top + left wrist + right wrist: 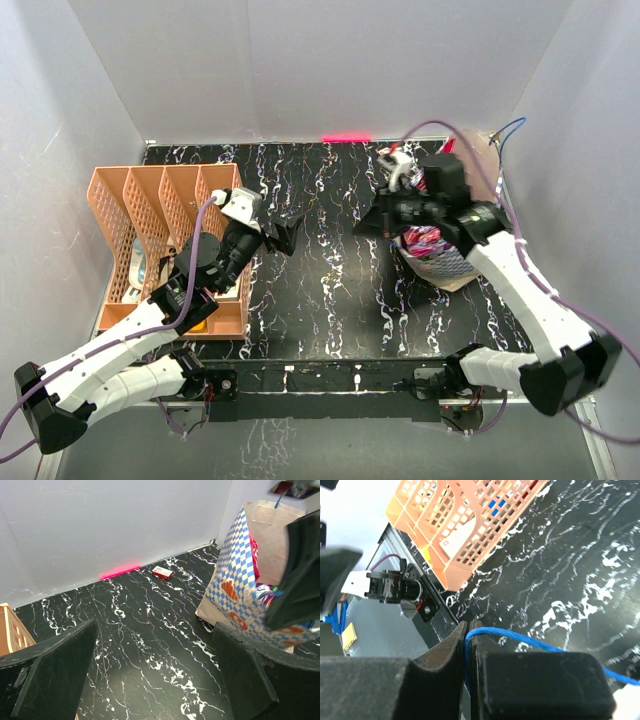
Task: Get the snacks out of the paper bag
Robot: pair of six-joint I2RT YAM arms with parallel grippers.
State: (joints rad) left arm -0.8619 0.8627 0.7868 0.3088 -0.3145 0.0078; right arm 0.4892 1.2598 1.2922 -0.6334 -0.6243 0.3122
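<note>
The paper bag [447,264] stands at the right of the table, blue-and-white chequered with orange marks; it also shows in the left wrist view [235,592]. Glossy pink and purple snacks [424,240] lie inside its open top and show in the left wrist view [255,555]. My right gripper [373,222] hovers at the bag's left edge. In the right wrist view my right gripper [468,630] is shut on the bag's thin blue cord handle [535,642]. My left gripper [286,236] is open and empty over the table's middle, left of the bag; the left wrist view shows it [155,645] wide open.
The peach lattice organizer [150,215] stands at the left, beside my left arm, and shows in the right wrist view [465,525]. A small red-and-white box [163,572] lies near the back wall. The bag's other blue cord [508,128] hangs near the right wall.
</note>
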